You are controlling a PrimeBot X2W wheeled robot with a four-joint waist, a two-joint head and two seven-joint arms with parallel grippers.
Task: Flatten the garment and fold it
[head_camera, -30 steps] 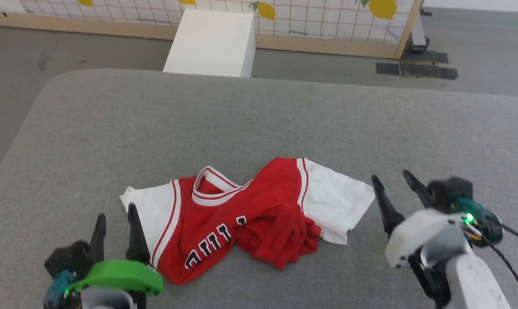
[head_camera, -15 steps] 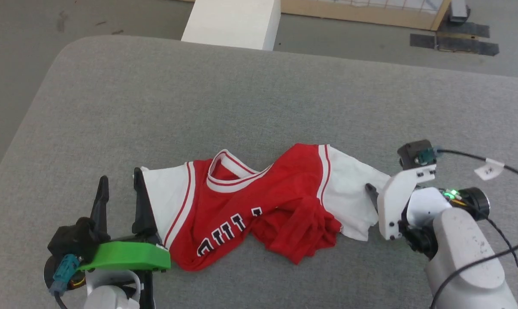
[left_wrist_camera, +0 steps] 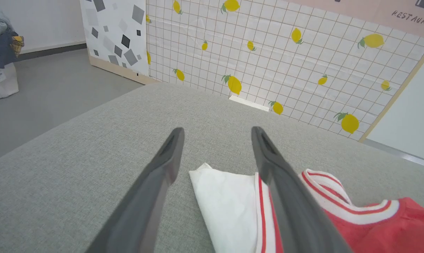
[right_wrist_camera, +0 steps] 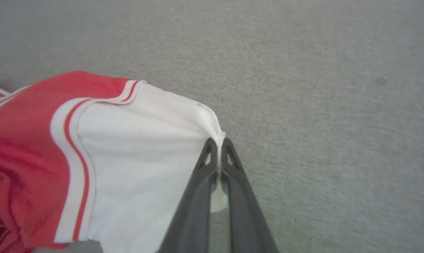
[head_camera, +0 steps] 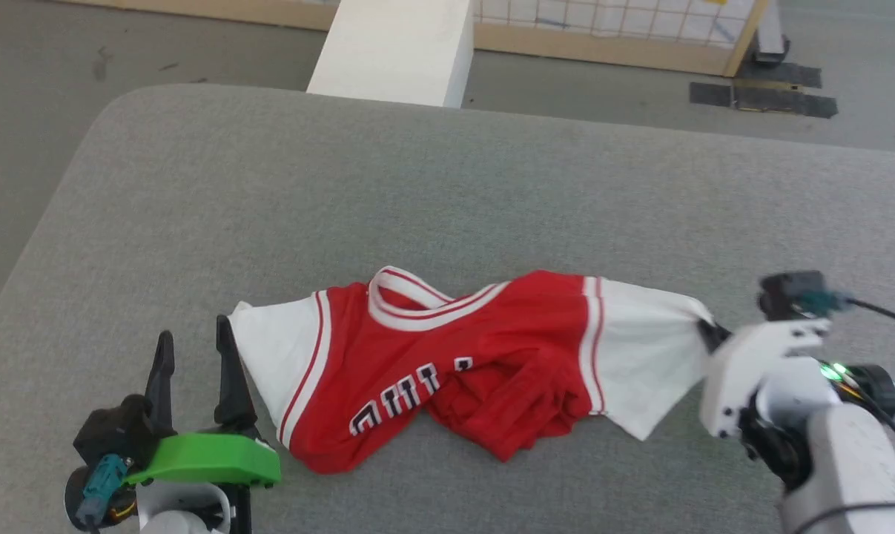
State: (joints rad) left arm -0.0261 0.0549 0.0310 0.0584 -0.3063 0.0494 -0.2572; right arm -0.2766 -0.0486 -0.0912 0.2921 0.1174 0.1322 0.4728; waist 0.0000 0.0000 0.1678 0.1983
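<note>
The garment (head_camera: pixel 447 371) lies bunched, its long axis running along the worktop's (head_camera: pixel 447 185) near edge. The right gripper (right_wrist_camera: pixel 217 141) is clamped on the right sleeve (head_camera: pixel 640 356). The left gripper (head_camera: pixel 195 332), fingers apart, sits just beside the left sleeve (head_camera: pixel 276 356).

garment (head_camera: pixel 447 371) bunched mid-front on the table (head_camera: pixel 447 193), left gripper (head_camera: pixel 195 352) at its left end, right gripper (right_wrist_camera: pixel 217 142) at its right sleeve edge.

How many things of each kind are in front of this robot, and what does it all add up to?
Shirts: 1, the red and white garment, crumpled.
Robot tools: 2, the left tool open, the right tool shut on the garment's white sleeve.
Tables: 1, the grey table.
Blocks: 1, the white block beyond the table.
Total: 5.
</note>
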